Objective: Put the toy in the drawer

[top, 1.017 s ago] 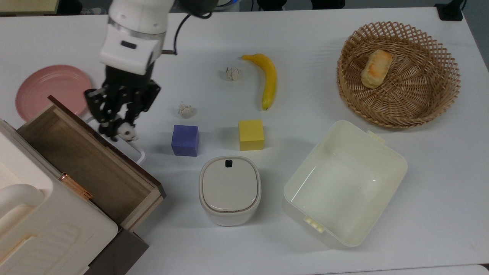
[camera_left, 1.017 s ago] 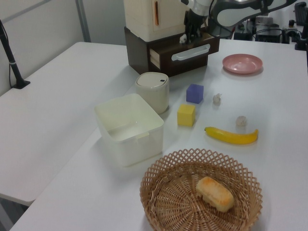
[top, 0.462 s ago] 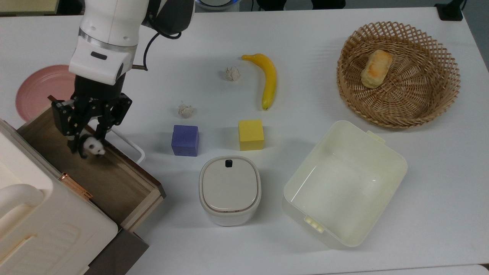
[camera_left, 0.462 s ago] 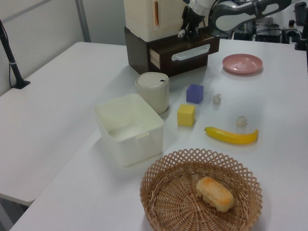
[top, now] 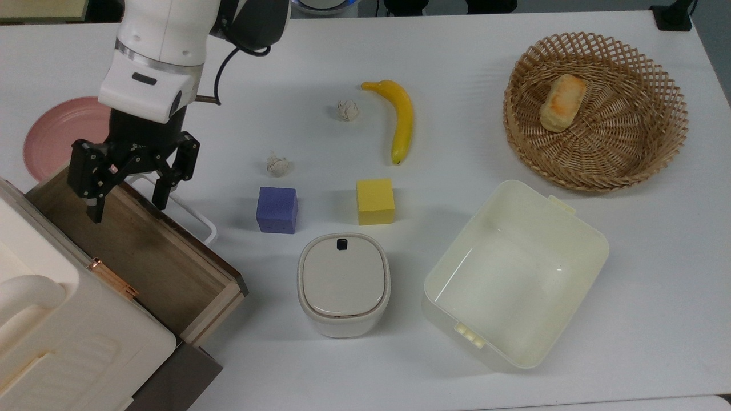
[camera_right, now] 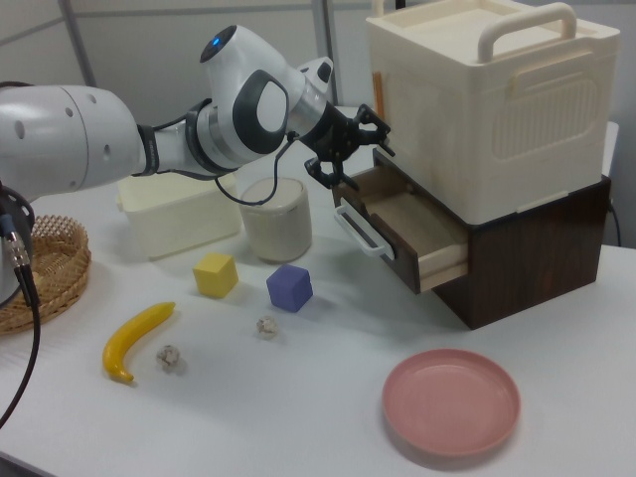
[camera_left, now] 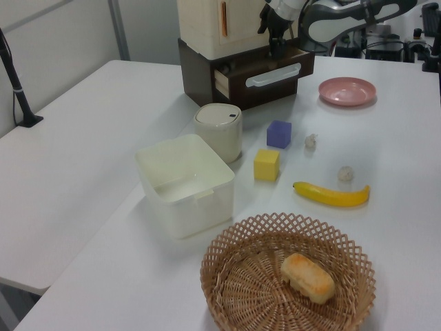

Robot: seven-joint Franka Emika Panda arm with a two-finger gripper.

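Observation:
My gripper (top: pixel 127 208) hangs open over the open drawer (top: pixel 165 268), near its front edge with the white loop handle (top: pixel 197 220), and nothing sits between its fingers. The toy is hidden from view; the brown drawer floor under the gripper carries a dark blurred patch. In the left view the gripper (camera_left: pixel 273 34) hovers just above the drawer (camera_left: pixel 265 69) at the far end of the table. The right view has the gripper (camera_right: pixel 350 164) above the front of the drawer (camera_right: pixel 417 224), under the cream cabinet top (camera_right: pixel 487 99).
A purple cube (top: pixel 277 209) and a yellow cube (top: pixel 375 201) sit right of the drawer, with two paper balls (top: pixel 278 165) and a banana (top: pixel 401 117) behind. A lidded canister (top: pixel 344 283), cream tub (top: pixel 594 240), wicker basket (top: pixel 674 114) and pink plate (top: pixel 54 134) also stand here.
The gripper carried the toy from the drawer's front edge to above its inside, then opened. The toy has left the fingers and dropped out of sight.

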